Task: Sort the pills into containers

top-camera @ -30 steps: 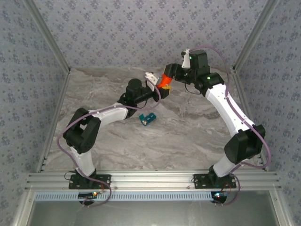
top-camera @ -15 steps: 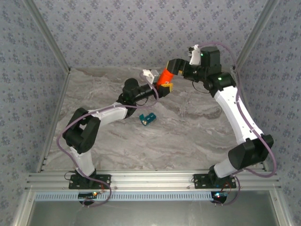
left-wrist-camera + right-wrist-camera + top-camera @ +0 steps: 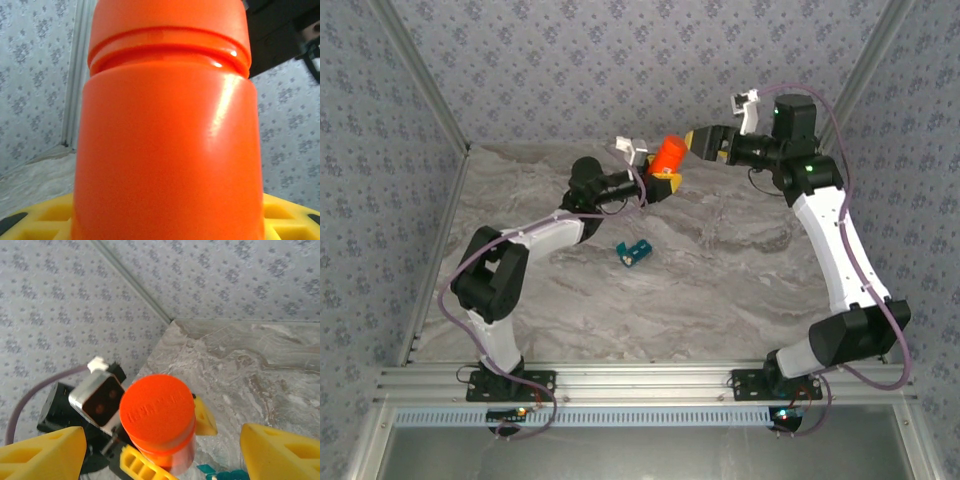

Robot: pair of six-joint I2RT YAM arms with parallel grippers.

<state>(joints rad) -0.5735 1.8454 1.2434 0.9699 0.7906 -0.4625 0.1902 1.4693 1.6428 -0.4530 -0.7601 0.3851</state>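
**Uncapping in hand, cap not yet off**

Grips the bottle (image 3: 670,157) in the left end effector (image 3: 663,172), yellow fingers (image 3: 45,220) clamped on its lower body, upright and raised over the back of the desk (image 3: 720,280). Faces the cap (image 3: 156,405) with the right end effector (image 3: 703,140), jaws spread wide to either side, clear of the cap and touching nothing. Shows, in the left wrist view, the cap seated on the neck with the seam closed. Leaves the pill box (image 3: 633,252) lying on the desk nearer the bases, well apart from both end effectors; lid state too small to tell.

Reads as the bottle-opening step, with no pills visible outside the bottle and sorting not begun. Calls next for moving the right end effector squarely onto the cap, closing on its rim, then twisting against a firm left grip. Needs the jaws centred on the cap; otherwise risks slipping off the smooth rim or levering the bottle out of the left hold.
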